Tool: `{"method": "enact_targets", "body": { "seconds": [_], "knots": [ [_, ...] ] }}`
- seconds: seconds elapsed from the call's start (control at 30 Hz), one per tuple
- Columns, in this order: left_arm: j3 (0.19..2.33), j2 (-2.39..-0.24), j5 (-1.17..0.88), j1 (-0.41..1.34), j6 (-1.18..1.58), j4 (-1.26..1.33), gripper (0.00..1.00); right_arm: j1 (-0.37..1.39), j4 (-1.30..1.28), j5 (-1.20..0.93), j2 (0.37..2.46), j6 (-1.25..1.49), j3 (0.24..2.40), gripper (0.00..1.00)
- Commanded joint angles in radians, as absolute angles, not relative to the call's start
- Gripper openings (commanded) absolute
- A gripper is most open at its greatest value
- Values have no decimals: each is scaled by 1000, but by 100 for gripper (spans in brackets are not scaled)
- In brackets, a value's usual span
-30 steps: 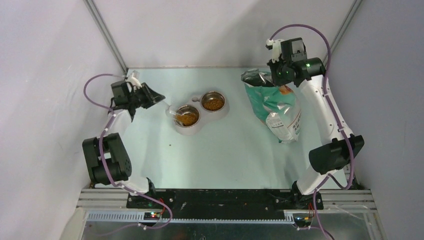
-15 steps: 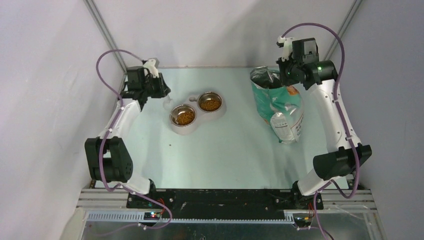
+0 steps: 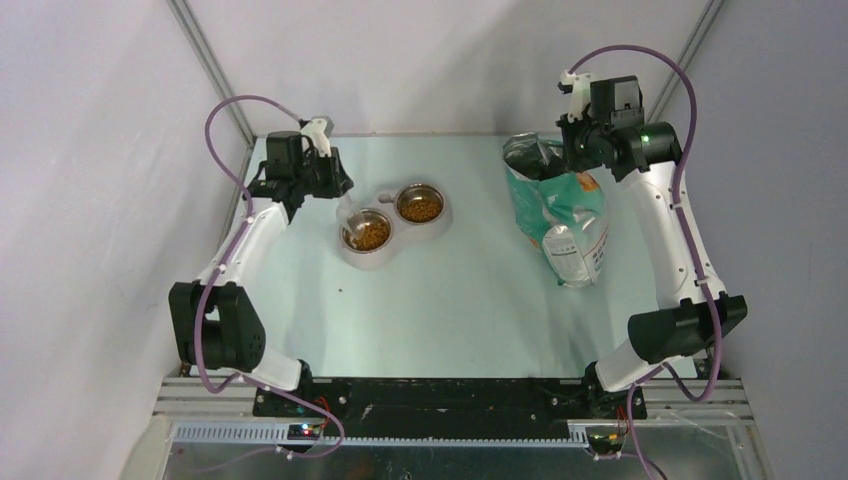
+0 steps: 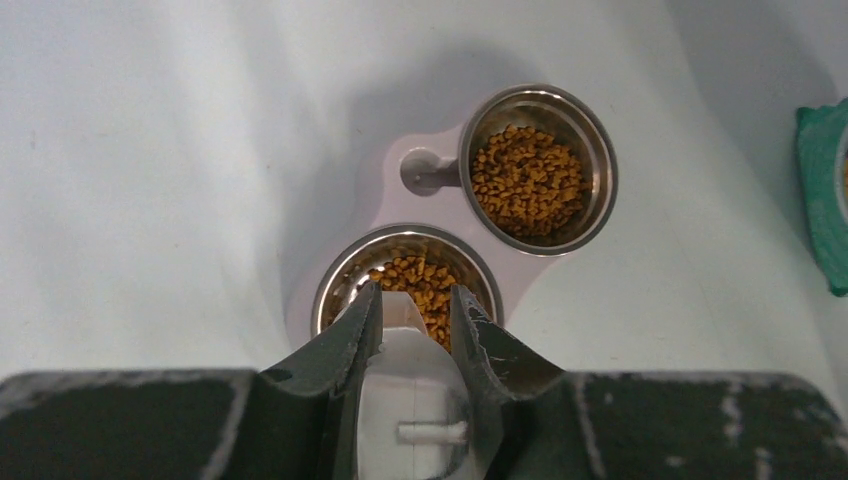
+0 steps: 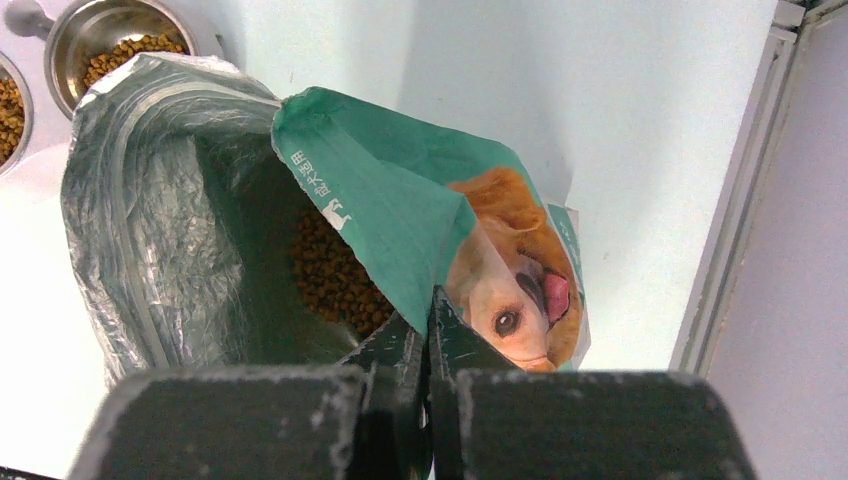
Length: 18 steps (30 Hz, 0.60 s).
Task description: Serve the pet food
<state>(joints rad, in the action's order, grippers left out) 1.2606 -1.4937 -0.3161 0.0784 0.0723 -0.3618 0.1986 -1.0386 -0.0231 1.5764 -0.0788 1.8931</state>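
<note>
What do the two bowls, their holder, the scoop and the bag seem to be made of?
Bowls: likely stainless steel, polished, since the silver walls look mirror-like.
Holder: probably plastic, matte pale pink, with no glare.
Scoop: clear plastic, see-through and slightly whitish.
Bag: printed film outside, and a crinkled, silver, foil-like lining inside.
</note>
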Motion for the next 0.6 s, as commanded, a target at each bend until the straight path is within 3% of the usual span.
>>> {"method": "enact_targets", "body": {
  "seconds": [0.0,0.57],
  "knots": [
    [1314,-1481,-371,84,149,-324,0,196,-1011,-46,1519,-66,1902,0],
    [1297,-1528,-407,96,213,-289,0,195,-1005,-36,1501,-67,1877,0]
  ]
}}
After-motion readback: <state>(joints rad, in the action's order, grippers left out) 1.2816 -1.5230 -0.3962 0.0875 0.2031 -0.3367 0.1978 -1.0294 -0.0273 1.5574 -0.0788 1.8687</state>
